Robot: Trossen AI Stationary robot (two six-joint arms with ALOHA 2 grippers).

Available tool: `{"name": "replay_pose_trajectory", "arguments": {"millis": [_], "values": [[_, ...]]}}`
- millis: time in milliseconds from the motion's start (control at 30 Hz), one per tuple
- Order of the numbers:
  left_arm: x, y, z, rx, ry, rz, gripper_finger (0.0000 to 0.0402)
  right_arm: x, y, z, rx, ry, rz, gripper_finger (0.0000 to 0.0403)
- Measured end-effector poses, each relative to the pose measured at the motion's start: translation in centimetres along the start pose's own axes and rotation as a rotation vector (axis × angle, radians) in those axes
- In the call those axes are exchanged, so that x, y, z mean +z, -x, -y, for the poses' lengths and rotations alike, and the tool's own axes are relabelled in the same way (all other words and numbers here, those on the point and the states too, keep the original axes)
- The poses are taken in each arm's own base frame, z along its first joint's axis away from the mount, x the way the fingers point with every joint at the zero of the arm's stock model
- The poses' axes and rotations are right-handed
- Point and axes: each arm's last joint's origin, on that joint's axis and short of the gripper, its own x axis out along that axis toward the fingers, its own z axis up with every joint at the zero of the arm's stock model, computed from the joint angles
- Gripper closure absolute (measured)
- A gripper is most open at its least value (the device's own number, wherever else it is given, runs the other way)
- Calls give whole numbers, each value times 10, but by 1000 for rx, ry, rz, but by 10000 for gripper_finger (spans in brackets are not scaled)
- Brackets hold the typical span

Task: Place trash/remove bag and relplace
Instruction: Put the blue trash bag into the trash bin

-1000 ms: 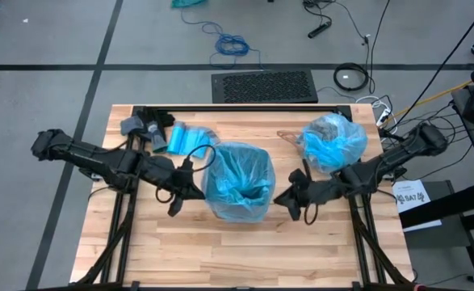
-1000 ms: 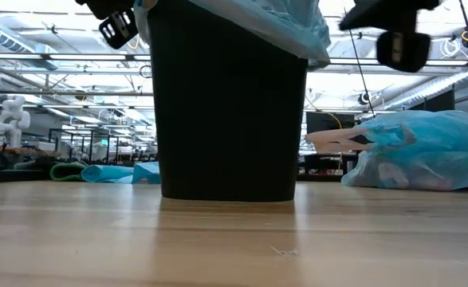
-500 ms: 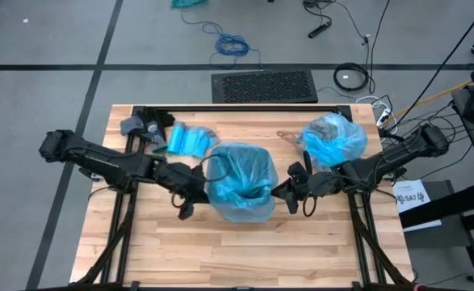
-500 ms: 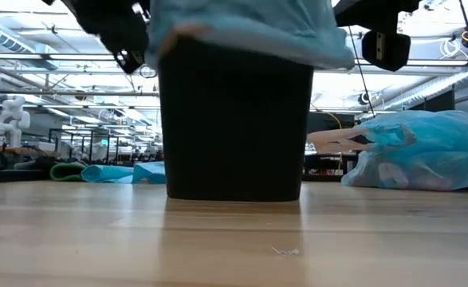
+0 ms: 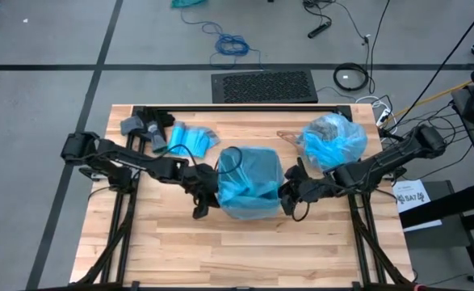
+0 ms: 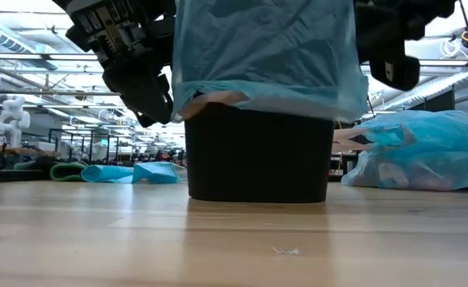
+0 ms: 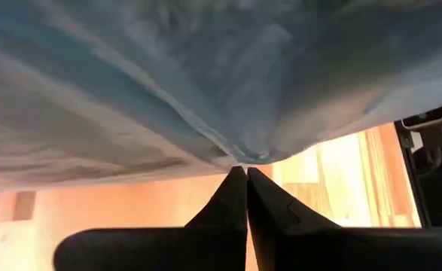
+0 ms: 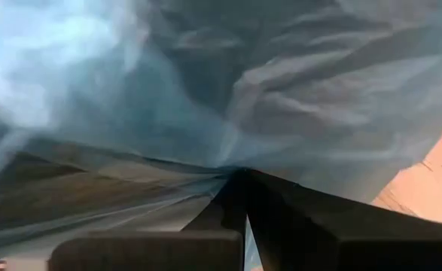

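A black trash bin (image 6: 257,155) stands mid-table, lined with a blue plastic bag (image 5: 250,182) whose skirt (image 6: 269,64) hangs over the bin's outer wall. My left gripper (image 5: 207,196) is at the bin's left side, shut on the bag. My right gripper (image 5: 289,194) is at the bin's right side, also shut on it. A filled, tied blue bag (image 5: 333,141) lies on the table right of and beyond the bin. No loose trash scraps show. My left gripper pinches a gather of the bag's skirt (image 7: 243,154) between its two shut fingertips at the bin's left side. The film runs from the pinch in creased folds (image 7: 130,113). My right gripper pinches the bag's film (image 8: 232,169) between its shut fingertips at the bin's right side. Creases fan out from the pinch.
A roll of blue bags (image 5: 190,139) and a grey object (image 5: 140,127) lie at the far left of the table. A brown piece (image 5: 287,135) lies beside the filled bag. Bare wood (image 5: 245,250) spans the near side.
My left gripper has moved inward to the bin's side and down, drawing the bag's skirt from the rim far down over the bin's outer wall. The bin has shifted slightly toward the table's right.
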Motion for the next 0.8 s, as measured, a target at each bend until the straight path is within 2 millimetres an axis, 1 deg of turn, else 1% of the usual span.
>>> {"name": "replay_pose_trajectory", "arguments": {"millis": [133, 233, 367, 500, 667, 800], "values": [[1, 2, 0, -1, 21, 4, 399, -4, -3, 0, -15, 9, -18, 403], [4, 11, 6, -56, 66, 25, 399, -3, 5, -3, 39, -3, -37, 403], [9, 30, 16, -135, 64, 73, 399, 0, 24, -8, 122, -28, -28, 403], [12, 55, 26, -155, 35, 143, 399, 5, 39, -9, 174, -38, -4, 403], [8, 81, 32, -37, 11, 204, 399, 12, 48, -5, 136, -4, 104, 403], [4, 96, 30, 59, 25, 235, 399, 20, 55, -1, 132, -13, 151, 403]]}}
